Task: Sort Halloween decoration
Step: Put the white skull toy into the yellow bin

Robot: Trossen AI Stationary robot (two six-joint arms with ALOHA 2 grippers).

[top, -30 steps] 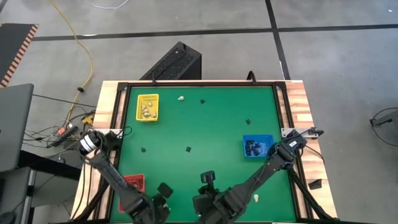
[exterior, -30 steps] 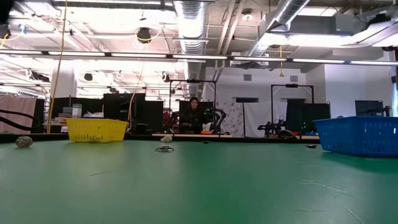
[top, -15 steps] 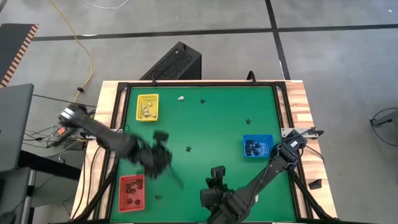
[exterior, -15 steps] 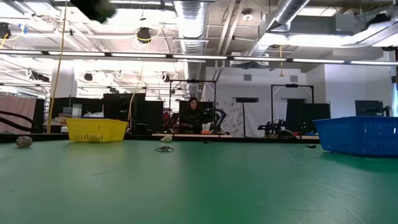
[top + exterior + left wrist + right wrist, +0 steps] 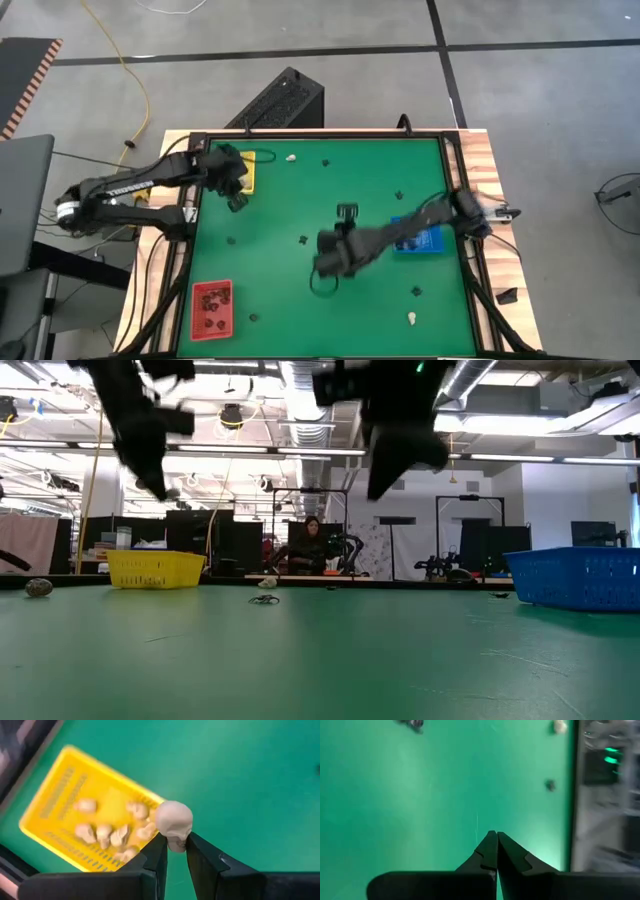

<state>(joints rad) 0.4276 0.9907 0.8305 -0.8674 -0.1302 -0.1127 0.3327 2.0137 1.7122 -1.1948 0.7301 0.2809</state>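
Spreading wide, the green table carries a yellow tray of cream skulls. Just beside it the left gripper hangs, clamped on a cream skull. Mid-table, the right gripper hovers, jaws together, empty.

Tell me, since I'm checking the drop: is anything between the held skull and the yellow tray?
Nothing visible. The left pincer holds the cream skull just beside the yellow tray, which holds similar cream skulls.
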